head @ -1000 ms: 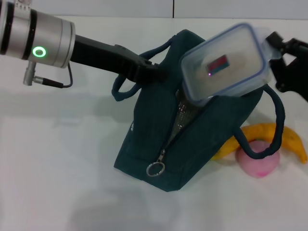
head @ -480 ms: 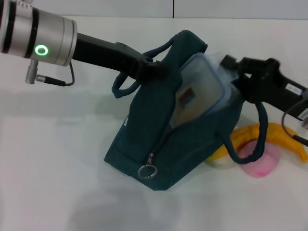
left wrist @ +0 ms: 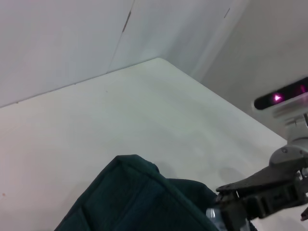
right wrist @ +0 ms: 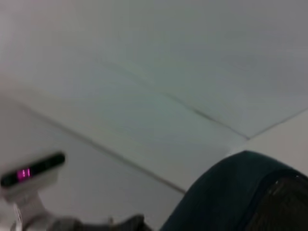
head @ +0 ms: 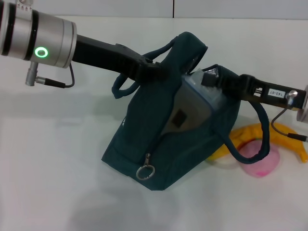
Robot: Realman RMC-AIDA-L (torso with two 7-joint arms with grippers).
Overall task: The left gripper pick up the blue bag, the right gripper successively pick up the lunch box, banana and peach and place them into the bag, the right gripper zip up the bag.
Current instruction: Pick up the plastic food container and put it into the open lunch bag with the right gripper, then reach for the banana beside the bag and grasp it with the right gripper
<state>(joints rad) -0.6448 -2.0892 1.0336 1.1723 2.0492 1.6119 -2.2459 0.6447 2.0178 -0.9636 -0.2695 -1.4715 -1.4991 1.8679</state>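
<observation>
The blue bag (head: 166, 149) stands tilted in the middle of the white table, its mouth held up by my left gripper (head: 156, 71), which is shut on the bag's top edge by a handle. The lunch box (head: 191, 102) sits mostly inside the open mouth, and my right gripper (head: 208, 80) is shut on its upper rim. To the right, behind a hanging handle (head: 257, 144), lie the banana (head: 288, 139) and the peach (head: 265, 164). The left wrist view shows the bag's top (left wrist: 130, 192) and the right gripper (left wrist: 240, 209). The right wrist view catches only a corner of the bag (right wrist: 240, 192).
The zipper's metal ring pull (head: 145, 172) hangs low on the bag's front. White table (head: 57, 159) stretches bare to the left and front. A wall rises behind the table's far edge.
My right gripper has swung the lunch box down from above the bag into its open mouth. The bag has shifted and slumped slightly left. The left arm has stayed in place.
</observation>
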